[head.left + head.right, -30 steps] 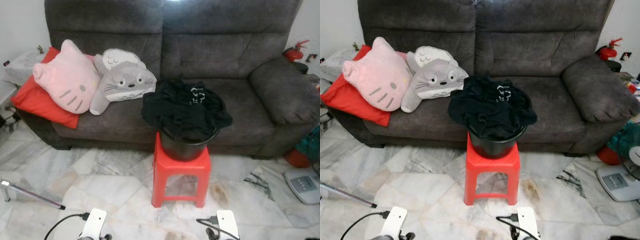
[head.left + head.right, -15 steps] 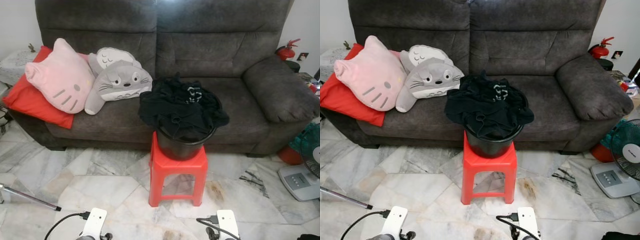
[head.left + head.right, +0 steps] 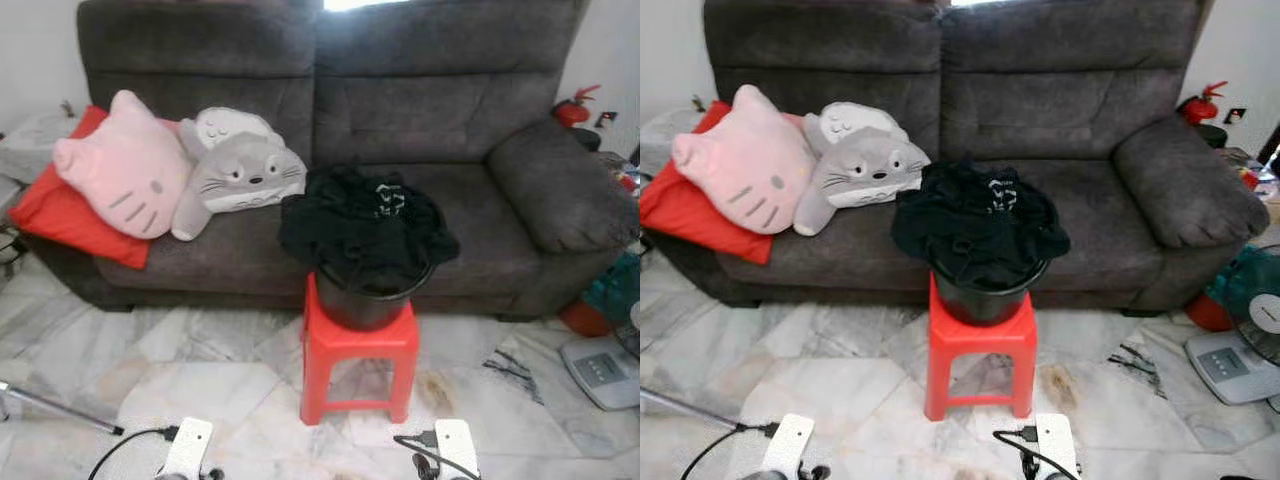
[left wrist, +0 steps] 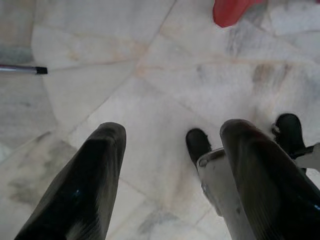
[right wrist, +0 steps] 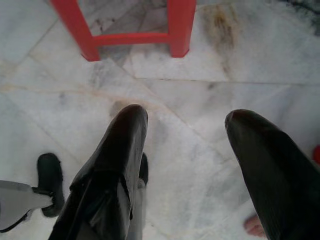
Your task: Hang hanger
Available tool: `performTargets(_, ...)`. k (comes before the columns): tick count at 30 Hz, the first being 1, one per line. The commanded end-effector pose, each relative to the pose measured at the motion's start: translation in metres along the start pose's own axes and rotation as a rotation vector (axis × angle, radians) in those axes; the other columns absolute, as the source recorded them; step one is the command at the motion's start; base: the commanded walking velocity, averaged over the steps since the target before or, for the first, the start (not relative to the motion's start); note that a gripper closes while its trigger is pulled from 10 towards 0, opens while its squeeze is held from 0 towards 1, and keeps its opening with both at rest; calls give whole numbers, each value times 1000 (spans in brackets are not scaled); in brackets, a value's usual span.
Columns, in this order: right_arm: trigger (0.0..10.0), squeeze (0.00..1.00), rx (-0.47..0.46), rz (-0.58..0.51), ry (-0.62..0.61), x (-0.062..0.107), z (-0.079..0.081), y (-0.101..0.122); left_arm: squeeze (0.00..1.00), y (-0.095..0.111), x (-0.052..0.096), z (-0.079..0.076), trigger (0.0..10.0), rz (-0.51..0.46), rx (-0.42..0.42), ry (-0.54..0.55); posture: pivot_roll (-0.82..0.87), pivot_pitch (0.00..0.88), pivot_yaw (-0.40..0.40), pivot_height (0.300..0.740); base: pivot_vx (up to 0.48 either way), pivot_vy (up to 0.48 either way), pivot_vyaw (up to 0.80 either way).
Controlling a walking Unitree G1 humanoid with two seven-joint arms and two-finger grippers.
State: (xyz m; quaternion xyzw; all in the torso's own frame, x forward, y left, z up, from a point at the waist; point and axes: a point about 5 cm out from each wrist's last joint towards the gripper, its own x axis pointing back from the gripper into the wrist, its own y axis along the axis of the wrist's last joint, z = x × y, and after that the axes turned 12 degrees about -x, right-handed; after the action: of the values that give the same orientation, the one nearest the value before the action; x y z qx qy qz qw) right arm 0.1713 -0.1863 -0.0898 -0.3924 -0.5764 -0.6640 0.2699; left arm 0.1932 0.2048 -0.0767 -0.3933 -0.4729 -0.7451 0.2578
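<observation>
A heap of black clothing (image 3: 367,228) spills over a black bucket (image 3: 362,303) that stands on a red plastic stool (image 3: 358,360) in front of the grey sofa (image 3: 420,110). I cannot make out a hanger in the heap. Both arms hang low over the marble floor. My left gripper (image 4: 172,150) is open above bare tiles, with a red stool foot (image 4: 230,10) ahead of it. My right gripper (image 5: 187,135) is open too, just short of the stool's legs (image 5: 125,30).
A pink cat cushion (image 3: 125,175), a grey plush (image 3: 240,175) and a red pillow (image 3: 70,210) lie on the sofa's left seat. A thin metal rod (image 3: 55,408) lies on the floor at the left. A fan base (image 3: 1235,365) and a fire extinguisher (image 3: 575,108) stand at the right.
The whole picture has shifted slightly as the camera moved. The bucket, stool and cushions stay where they were, and both arms still hang low.
</observation>
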Motion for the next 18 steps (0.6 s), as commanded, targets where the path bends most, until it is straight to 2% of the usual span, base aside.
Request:
performTargets(1, 10000, 0, -11, -14, 9, -1, 4, 4, 0, -6, 1, 2, 10000, 21, 5, 5, -60, 0, 0, 740, 296, 0, 0)
performTargets(16, 10000, 0, -11, -23, 12, -1, 5, 5, 0, -5, 1, 2, 10000, 21, -4, 8, -60, 0, 0, 740, 293, 0, 0)
performTargets(18, 10000, 0, -12, -23, 12, -1, 5, 5, 0, -5, 1, 2, 10000, 19, -1, 10, -60, 0, 0, 740, 0, 0, 0)
